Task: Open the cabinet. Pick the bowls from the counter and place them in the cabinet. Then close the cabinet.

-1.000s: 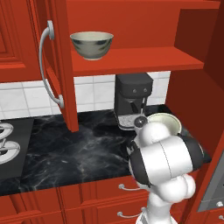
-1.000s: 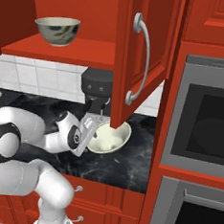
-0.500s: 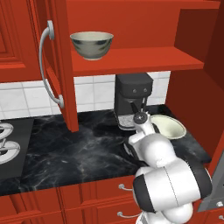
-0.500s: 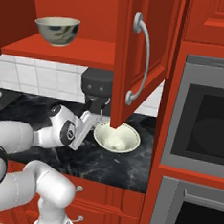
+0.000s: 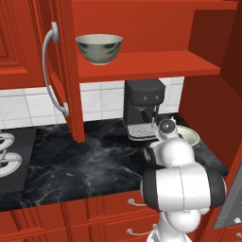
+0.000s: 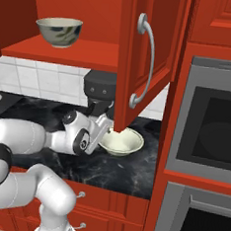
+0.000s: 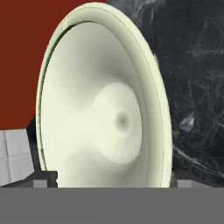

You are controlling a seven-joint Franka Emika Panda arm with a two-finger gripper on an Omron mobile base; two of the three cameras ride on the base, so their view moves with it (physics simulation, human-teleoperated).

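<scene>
With 1 deep bowl (image 5: 99,48) already shelved in the open cabinet (image 5: 142,64), the gripper (image 6: 105,128), jaws spread wide, hangs over the shallow green-rimmed bowl (image 6: 120,141) on the counter (image 5: 80,160), needing only to clamp its rim.

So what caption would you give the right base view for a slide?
Open gripper reaching the wide bowl on the counter; the deep bowl already sits in the open cabinet.
</scene>
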